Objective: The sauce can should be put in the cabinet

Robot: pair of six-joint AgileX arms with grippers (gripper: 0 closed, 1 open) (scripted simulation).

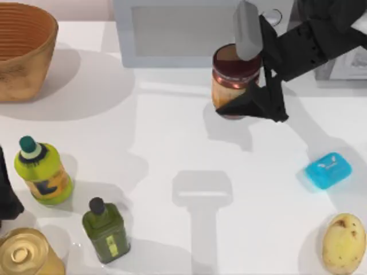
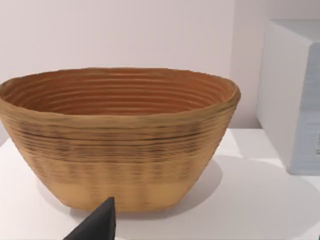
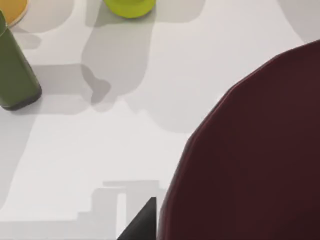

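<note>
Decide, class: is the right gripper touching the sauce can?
Touching. In the top view the right gripper has dark fingers pressed against the sauce can.

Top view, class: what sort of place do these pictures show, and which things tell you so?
Probably a rendered kitchen-style tabletop set for a robot. Clues: food items such as the sauce can, a potato and a dark green bottle; the right gripper is at the can.

Right arm reaching in from the top right, right gripper [image 1: 248, 102] fingers closed around the can [image 1: 234, 80], left arm [image 1: 7, 195] parked at the left edge
</note>
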